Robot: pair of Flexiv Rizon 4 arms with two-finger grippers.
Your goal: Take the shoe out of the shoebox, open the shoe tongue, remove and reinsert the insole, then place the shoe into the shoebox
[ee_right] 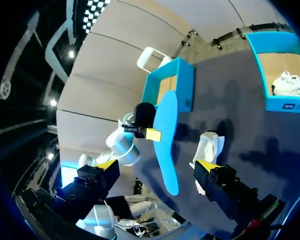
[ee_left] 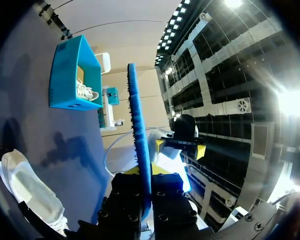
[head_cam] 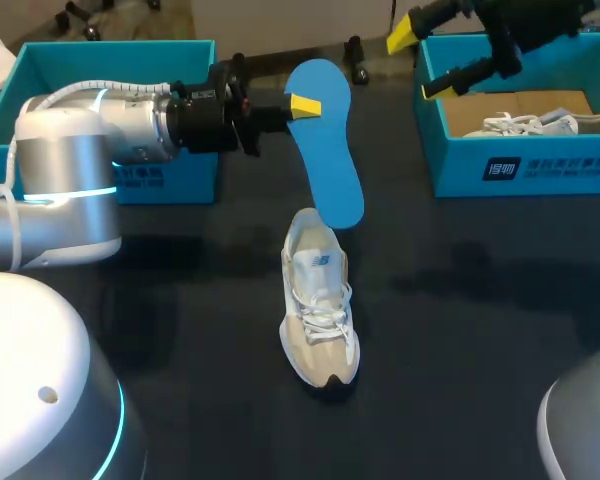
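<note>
A blue insole (head_cam: 328, 145) hangs in the air above the table, with my left gripper (head_cam: 298, 105) shut on its upper part. In the left wrist view the insole (ee_left: 139, 140) stands edge-on between the fingers. The white and beige shoe (head_cam: 319, 305) lies on the dark table just under the insole's lower end, toe toward me. My right gripper (head_cam: 421, 62) is open and holds nothing, high above the table. From the right wrist view, the insole (ee_right: 166, 145) and the shoe (ee_right: 208, 147) lie ahead of the open fingers.
A second blue shoebox (head_cam: 108, 180) stands at the back left, behind my left arm. The right shoebox holds another white shoe (head_cam: 540, 124) on brown paper. Bare dark tabletop (head_cam: 460, 330) spreads around the shoe.
</note>
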